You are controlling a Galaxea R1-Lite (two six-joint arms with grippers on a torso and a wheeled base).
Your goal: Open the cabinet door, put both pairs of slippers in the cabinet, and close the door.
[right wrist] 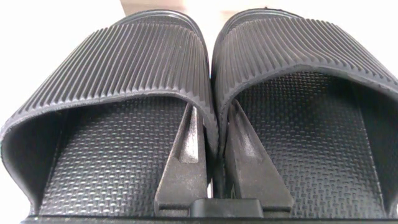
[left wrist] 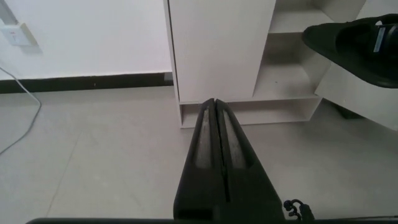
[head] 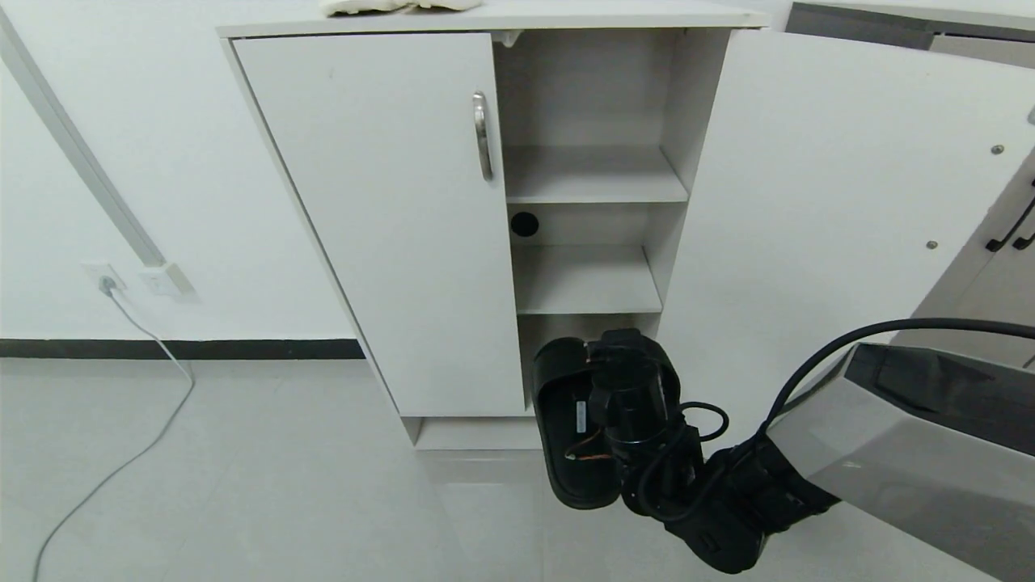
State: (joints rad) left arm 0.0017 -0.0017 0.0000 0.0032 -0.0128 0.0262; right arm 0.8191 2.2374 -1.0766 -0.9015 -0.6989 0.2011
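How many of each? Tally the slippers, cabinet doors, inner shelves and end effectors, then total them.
black ribbed rubber slippers: 2
white flat-panel cabinet doors: 2
white inner shelf boards: 2
end effectors: 2 (left end effector, right end effector)
Total: 8

A grey cable runs from a wall socket past the black skirting strip onto the tiled floor.

black ribbed slippers, white cabinet
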